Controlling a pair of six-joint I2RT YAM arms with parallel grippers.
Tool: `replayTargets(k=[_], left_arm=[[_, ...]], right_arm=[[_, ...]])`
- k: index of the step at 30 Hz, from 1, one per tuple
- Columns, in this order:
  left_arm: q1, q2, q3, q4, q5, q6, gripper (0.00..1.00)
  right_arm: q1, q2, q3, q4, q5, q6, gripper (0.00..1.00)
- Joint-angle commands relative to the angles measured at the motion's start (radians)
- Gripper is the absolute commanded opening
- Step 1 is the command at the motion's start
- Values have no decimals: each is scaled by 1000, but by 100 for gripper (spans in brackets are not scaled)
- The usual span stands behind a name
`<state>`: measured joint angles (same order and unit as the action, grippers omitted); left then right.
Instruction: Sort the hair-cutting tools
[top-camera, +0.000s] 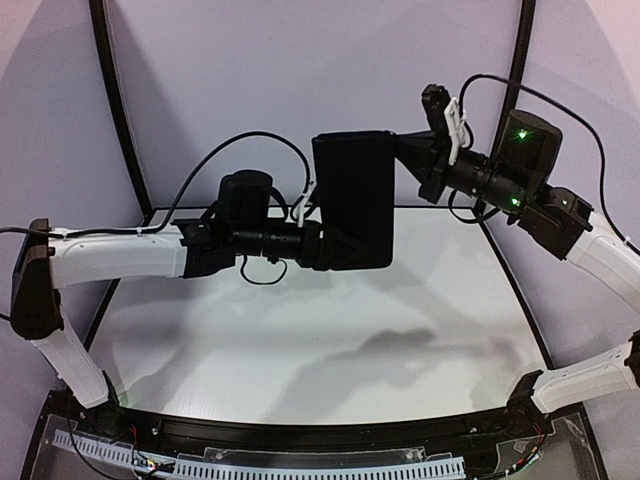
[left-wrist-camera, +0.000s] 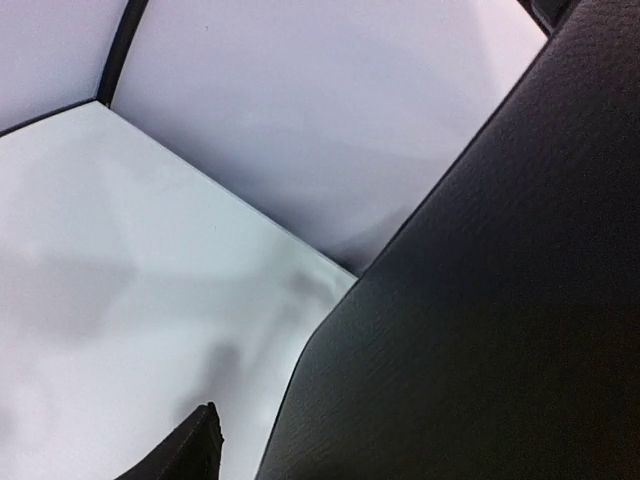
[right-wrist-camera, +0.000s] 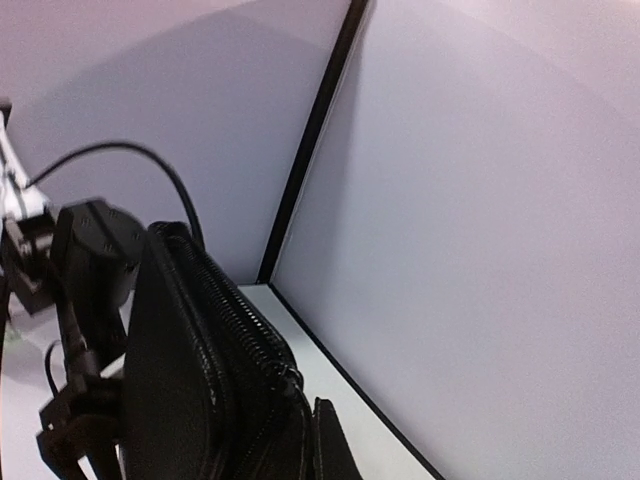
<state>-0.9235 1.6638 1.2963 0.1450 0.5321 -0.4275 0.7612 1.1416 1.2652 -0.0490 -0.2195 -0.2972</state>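
Observation:
A flat black zip case hangs upright in the air above the white table, held between both arms. My left gripper is shut on its lower left edge. My right gripper is shut on its upper right edge. In the left wrist view the case's grained side fills the right half, with one fingertip beside it. In the right wrist view the case's zip runs down to one fingertip. No scissors or combs show in any view.
Pale walls with black corner posts close in the table at the back and sides. A black cable loops over the left arm. The arms' bases and a white cable rail sit at the near edge.

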Motion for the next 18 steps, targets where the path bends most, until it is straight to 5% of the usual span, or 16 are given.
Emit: replayTargets(k=[1, 7, 14, 17, 18], left_arm=[[5, -20, -46, 235, 30, -84, 73], [5, -12, -112, 482, 83, -163, 72], [6, -2, -76, 501, 93, -146, 64], [3, -2, -62, 481, 94, -125, 47], [4, -2, -57, 473, 96, -119, 29]], right_arm=[[7, -25, 51, 153, 19, 147, 0], [7, -47, 11, 190, -8, 240, 0], [9, -69, -34, 187, -11, 295, 0], [8, -79, -47, 163, -12, 297, 0], [8, -82, -51, 153, -15, 296, 0]])
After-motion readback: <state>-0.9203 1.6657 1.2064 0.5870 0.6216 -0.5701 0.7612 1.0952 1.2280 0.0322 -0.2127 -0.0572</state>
